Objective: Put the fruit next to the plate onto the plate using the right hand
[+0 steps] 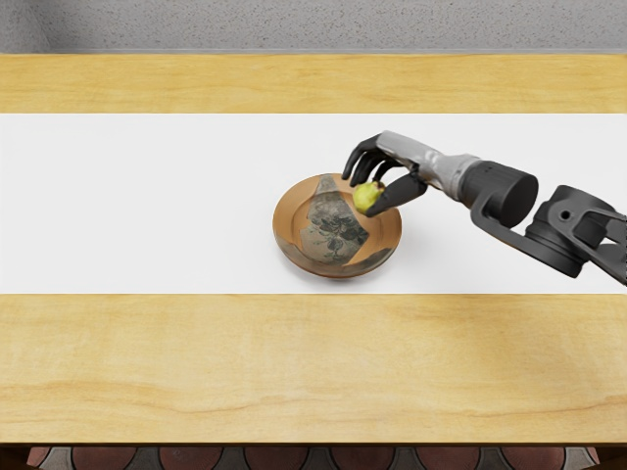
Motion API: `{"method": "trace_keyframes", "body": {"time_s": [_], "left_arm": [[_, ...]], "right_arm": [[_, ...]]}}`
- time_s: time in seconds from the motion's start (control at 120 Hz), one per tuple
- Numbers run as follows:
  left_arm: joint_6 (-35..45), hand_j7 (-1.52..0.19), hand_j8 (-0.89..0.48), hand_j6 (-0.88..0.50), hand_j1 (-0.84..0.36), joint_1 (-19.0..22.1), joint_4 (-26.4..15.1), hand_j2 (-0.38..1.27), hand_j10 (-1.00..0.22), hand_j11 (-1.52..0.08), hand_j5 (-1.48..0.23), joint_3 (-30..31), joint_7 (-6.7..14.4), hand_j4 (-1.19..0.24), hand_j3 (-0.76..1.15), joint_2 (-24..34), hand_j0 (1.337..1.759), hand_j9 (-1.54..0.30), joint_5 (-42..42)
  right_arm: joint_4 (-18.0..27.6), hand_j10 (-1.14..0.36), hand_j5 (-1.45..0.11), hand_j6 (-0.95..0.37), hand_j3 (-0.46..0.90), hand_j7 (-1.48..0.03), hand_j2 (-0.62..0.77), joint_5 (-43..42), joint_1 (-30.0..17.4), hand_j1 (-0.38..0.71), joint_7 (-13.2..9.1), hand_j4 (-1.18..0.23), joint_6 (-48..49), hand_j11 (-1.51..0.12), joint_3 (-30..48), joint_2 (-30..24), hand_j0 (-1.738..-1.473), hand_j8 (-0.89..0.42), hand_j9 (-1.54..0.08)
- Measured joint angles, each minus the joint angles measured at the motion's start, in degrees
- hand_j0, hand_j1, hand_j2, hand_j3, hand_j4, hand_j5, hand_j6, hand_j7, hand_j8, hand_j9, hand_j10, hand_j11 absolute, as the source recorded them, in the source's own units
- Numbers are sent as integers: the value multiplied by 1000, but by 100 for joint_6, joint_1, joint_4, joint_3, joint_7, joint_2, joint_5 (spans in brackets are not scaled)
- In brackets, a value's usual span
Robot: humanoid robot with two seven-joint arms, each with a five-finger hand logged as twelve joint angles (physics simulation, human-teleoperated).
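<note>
The patterned plate (282,227) sits near the middle of the desk (294,372), on its white strip (147,196). Over the plate's far-right part, just inside the rim, a small yellow-green fruit (368,197) is pinched by the right hand (385,168), whose arm enters from the desk's right edge. With the fruit beneath the fingers and above the plate, a short lowering and release seems next. Contact with the plate cannot be told.
</note>
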Motion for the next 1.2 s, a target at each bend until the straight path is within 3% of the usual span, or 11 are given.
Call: {"method": "trace_keyframes", "body": {"time_s": [0.658,0.767,1.05,1.2], "left_arm": [[0,0,0,0,349,0,0,0,0,0,0,0,0,0,0,0,1658,0,0],[0,0,0,0,349,0,0,0,0,0,0,0,0,0,0,0,1658,0,-1],[0,0,0,0,349,0,0,0,0,0,0,0,0,0,0,0,1658,0,-1],[0,0,0,0,349,0,0,0,0,0,0,0,0,0,0,0,1658,0,-1]], "right_arm": [[63,-536,-847,-642,0,-835,243,-8,-274,283,47,-635,-16,-837,-99,340,-1658,-492,-839],[64,-535,-802,-610,0,-794,185,-10,-287,269,43,-606,-19,-795,-116,356,-1658,-499,-797],[70,-316,-437,-335,0,-435,12,-20,-264,22,-22,-334,-53,-435,-74,316,-1658,-307,-436],[115,-175,-239,-185,0,-238,2,-4,-244,-144,-470,-183,274,-238,348,224,-1658,-171,-238]]}}
